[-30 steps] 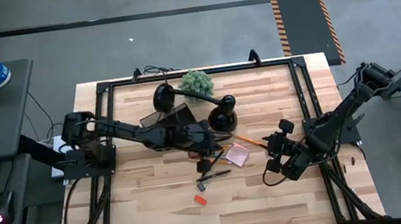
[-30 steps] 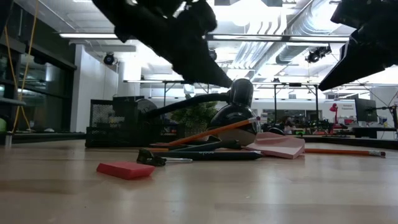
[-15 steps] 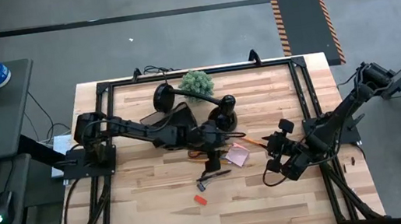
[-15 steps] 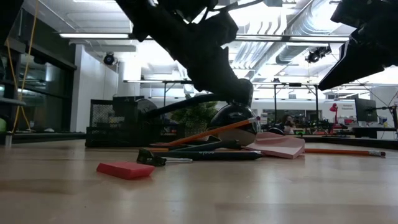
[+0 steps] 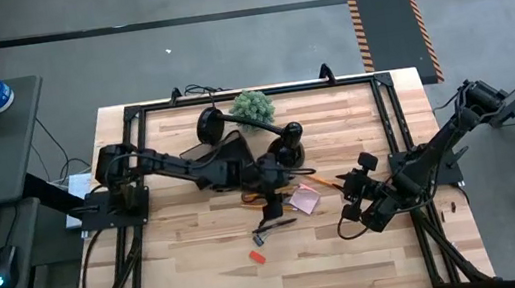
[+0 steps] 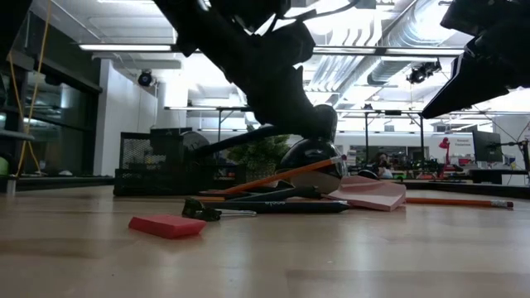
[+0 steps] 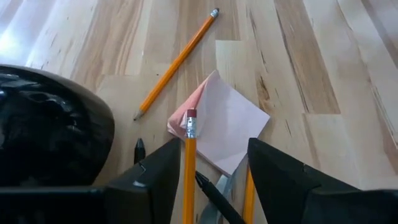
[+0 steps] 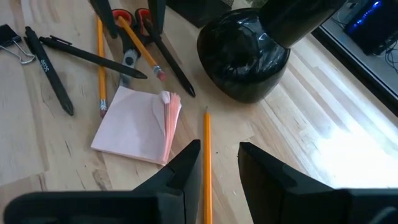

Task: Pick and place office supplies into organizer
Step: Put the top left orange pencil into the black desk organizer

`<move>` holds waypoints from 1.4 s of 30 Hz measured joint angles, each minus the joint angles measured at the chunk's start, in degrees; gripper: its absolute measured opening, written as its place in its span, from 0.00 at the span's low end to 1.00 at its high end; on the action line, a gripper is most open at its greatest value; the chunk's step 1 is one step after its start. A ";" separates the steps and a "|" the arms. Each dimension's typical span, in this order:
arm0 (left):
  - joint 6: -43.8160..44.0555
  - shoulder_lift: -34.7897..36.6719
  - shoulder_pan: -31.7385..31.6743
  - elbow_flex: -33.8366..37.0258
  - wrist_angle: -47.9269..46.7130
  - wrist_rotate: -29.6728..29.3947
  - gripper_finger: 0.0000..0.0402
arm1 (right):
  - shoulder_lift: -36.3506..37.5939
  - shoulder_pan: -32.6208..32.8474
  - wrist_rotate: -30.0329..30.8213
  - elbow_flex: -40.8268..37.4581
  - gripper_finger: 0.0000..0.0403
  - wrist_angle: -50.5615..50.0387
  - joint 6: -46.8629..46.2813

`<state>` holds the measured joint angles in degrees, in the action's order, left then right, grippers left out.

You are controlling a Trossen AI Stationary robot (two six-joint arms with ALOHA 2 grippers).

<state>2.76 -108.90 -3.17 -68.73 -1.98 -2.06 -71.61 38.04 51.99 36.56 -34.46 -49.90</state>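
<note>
Start at your left: the organizer [image 5: 206,152] sits at the back of the bench [image 5: 195,274], mostly covered by the left arm in the high view, and in the low view it reads only as a dark mesh box [image 6: 157,170] far off. The left gripper [image 5: 270,184] hangs over the heap of supplies beside the black lamp base [image 5: 287,152]. Its wrist view shows the jaws standing apart with a pencil [image 7: 189,168] running up between them, eraser end outward, but you cannot tell whether a pad touches it. The orange-handled scissors [image 8: 127,37] and the black pens [image 8: 93,57] lie crossed under that gripper, largely hidden from above. A second pencil [image 7: 177,63] lies loose beside the lamp base. The pink sticky-note pad [image 5: 305,199] lies just right of the left jaws — flat, one corner curled up. Nearer the front edge lies a red block [image 5: 256,256], apart from the heap; a black binder clip [image 8: 13,41] lies between it and the pens. Farther right, the right gripper [image 5: 350,199] hovers near the pad, jaws apart and empty — a pencil [image 8: 207,168] on the bench points into the gap
</note>
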 joint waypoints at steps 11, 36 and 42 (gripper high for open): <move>0.39 -1.54 -0.23 0.01 1.41 0.15 0.43 | 0.00 0.00 0.35 0.00 0.24 0.04 0.15; 0.51 -5.61 -0.26 0.04 3.74 -0.59 0.41 | 0.00 0.00 0.61 0.00 0.24 0.70 0.45; 0.55 -6.89 -0.25 0.01 5.37 -0.55 0.41 | 0.00 0.00 0.59 0.00 0.24 0.85 0.45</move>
<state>3.31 -115.79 -3.42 -68.72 3.39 -2.61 -71.61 38.04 52.58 36.56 -33.61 -49.45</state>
